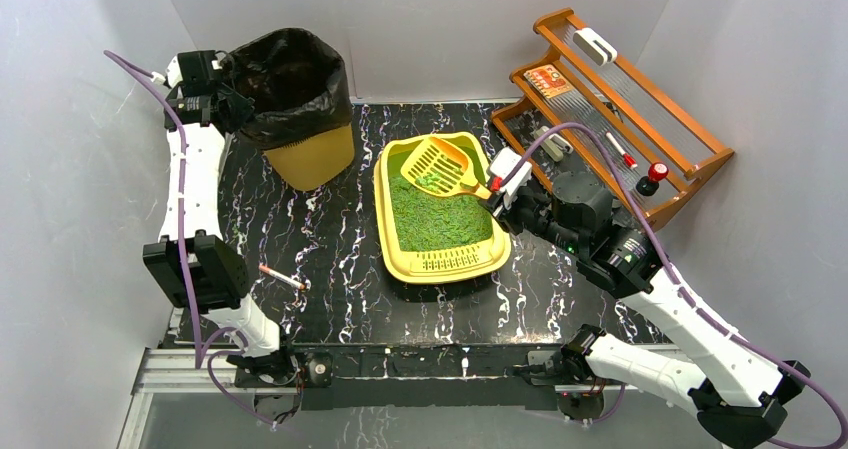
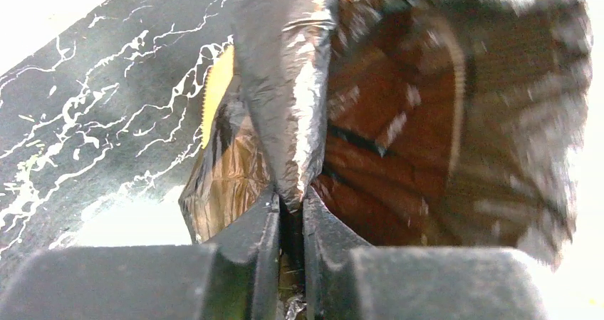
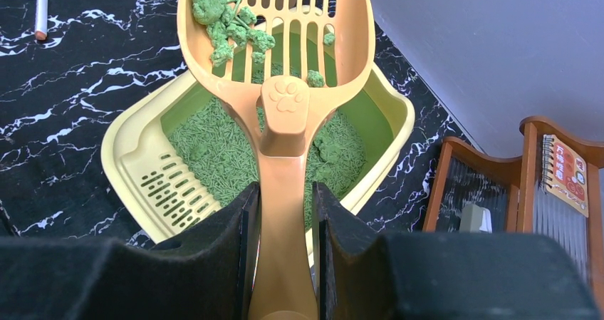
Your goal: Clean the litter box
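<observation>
The box (image 1: 385, 209) lies at the middle of the table (image 1: 300, 229). Its long axis runs near to far in the top view, and the far end leans a little to the left. The slotted grate end points toward the arm bases and the other end toward the back wall. Green litter (image 1: 440, 219) covers the floor beyond the grate.

The scoop (image 3: 285, 106) hangs over the far half of the box. Its slotted head is toward the far left and its handle runs back to the right. The right gripper (image 3: 281, 192) clamps that handle between its 2 fingers, just below the paw print. A few green clumps (image 3: 221, 21) sit on the slots (mostly on the left side in the right wrist view).

Left of the box and farther back, apart from it, stands a yellow bin (image 1: 315, 159) lined with a black bag (image 1: 290, 79). The left gripper (image 2: 290, 206) is at the bag's left rim, its fingers pinched tight on a fold of the film.

A thin stick (image 1: 282, 276) lies on the table, near-left of the box and well apart from it. A wooden rack (image 1: 620, 109) stands to the right.
</observation>
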You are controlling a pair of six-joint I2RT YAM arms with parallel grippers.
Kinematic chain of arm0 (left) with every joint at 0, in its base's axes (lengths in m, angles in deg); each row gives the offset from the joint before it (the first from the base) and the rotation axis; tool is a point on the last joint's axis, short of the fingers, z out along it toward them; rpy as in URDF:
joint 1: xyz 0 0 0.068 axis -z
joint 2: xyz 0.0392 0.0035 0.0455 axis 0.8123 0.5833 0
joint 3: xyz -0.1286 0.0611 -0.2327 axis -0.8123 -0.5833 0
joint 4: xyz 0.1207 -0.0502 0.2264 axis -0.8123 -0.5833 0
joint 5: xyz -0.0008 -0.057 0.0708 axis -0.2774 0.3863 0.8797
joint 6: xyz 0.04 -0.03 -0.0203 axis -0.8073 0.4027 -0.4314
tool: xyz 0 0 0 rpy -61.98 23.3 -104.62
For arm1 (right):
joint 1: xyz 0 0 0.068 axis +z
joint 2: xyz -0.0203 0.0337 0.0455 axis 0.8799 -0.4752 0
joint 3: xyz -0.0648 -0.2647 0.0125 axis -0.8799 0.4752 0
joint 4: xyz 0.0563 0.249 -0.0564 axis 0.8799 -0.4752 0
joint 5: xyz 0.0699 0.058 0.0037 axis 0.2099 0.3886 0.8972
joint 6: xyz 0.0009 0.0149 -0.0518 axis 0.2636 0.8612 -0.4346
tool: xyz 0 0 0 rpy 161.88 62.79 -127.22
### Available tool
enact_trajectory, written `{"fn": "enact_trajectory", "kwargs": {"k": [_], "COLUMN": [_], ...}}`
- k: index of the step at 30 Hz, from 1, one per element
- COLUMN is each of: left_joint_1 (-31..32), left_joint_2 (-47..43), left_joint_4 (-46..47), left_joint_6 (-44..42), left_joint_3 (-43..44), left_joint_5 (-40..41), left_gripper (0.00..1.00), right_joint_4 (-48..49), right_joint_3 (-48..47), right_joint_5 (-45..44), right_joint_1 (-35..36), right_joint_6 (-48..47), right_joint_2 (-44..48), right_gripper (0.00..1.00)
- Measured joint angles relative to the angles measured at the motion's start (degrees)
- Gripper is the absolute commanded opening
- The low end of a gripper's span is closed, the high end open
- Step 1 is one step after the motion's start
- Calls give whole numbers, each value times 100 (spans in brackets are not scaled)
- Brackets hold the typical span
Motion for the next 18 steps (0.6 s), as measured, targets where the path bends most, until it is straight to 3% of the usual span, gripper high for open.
{"fn": "enact_trajectory", "kwargs": {"k": [8,18], "left_joint_1": [-33,-17], "left_joint_2": [24,505], "left_joint_4": [-188,-1276], "left_joint_6": [-308,-662], "left_joint_3": [87,1250], "left_joint_5": [55,98], "left_gripper": [0,0], "right_joint_4": [7,-20], "right_joint_3": [0,-116], "right_joint_5": [68,83], "right_joint_1": [0,0], "right_joint_6": [0,9], "right_joint_2": [-13,-197], "right_gripper": [0,0]}}
